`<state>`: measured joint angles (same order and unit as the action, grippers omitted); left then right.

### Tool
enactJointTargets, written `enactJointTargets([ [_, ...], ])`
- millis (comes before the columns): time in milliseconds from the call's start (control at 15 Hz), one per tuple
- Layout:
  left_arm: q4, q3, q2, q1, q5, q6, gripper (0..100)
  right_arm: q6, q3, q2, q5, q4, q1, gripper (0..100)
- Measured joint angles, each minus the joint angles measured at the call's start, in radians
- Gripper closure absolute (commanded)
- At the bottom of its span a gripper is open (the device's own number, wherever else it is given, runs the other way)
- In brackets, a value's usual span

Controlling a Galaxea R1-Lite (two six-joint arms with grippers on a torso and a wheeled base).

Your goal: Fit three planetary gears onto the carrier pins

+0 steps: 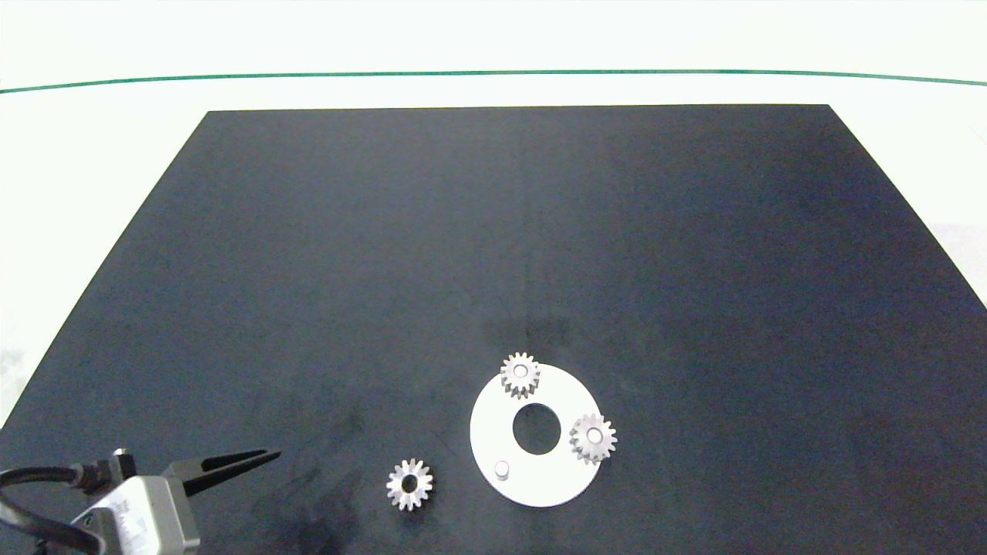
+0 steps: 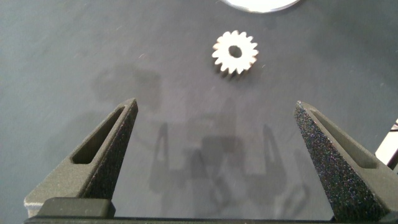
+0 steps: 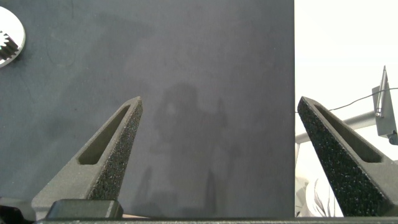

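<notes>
1. Left gripper (image 1: 231, 468) sits nearest the head cam, low at the mat's near-left corner. Wrist view shows its fingers (image 2: 106, 144) spread wide, nothing between them, hovering over bare dark mat (image 1: 493, 254).
2. Loose gear (image 1: 409, 484) lies flat on the mat ahead of those fingers, between the gripper and the white disc (image 1: 540, 482), near the disc's rim but apart from it. Centre hole is clear and facing up.
3. Disc status: two gears already seated on pins, one at the far edge (image 1: 520, 375) and one at the right edge (image 1: 593, 438). Third pin (image 1: 502, 469) stands bare on the near-left part of the disc, i.e. the side closest to the loose gear.
4. Right gripper (image 3: 217, 155) isn't in the head view. Its own cam shows fingers wide apart, empty, over the mat's edge; parked, by the look of it.
5. Step in hand, as I read it: 2 of 3 done, left arm about to fetch the last gear.
6. Next move needs: reach fwd so the fingers straddle the gear, drop low, pinch across the teeth without skidding it, lift level, line the bore up over the bare pin, lower straight. Teeth may need a slight turn if anything binds.
</notes>
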<state>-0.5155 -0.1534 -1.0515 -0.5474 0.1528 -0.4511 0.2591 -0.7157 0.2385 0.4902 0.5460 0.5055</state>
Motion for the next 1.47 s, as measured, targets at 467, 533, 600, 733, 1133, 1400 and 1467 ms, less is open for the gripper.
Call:
enactJointTargets([
  [467, -0.277, 0.008, -0.228, -0.095, -0.028, 0.001, 0, 0.000, 0.013, 0.002, -0.001, 0.000, 0.003, 0],
  [533, -0.285, 0.010, -0.255, -0.119, -0.061, 0.002, 0, 0.000, 0.013, 0.003, 0.000, 0.001, 0.005, 0],
  [600, -0.289, 0.011, -0.277, -0.139, -0.077, 0.003, 0, 0.000, 0.014, 0.004, -0.001, 0.000, 0.006, 0],
  [733, -0.294, 0.012, -0.312, -0.173, -0.089, 0.005, 0, -0.001, 0.014, 0.008, -0.002, -0.004, 0.007, 0],
  [1133, -0.385, -0.010, -0.405, -0.189, -0.108, 0.005, 0, 0.000, 0.013, 0.014, -0.002, -0.003, 0.010, 0],
  [1400, -0.552, -0.002, -0.517, -0.204, -0.146, 0.003, 0, 0.000, 0.001, 0.014, -0.002, 0.001, 0.012, 0],
  [1467, -0.554, 0.002, -0.532, -0.208, -0.147, 0.002, 0, 0.000, -0.003, 0.014, -0.002, 0.001, 0.012, 0],
])
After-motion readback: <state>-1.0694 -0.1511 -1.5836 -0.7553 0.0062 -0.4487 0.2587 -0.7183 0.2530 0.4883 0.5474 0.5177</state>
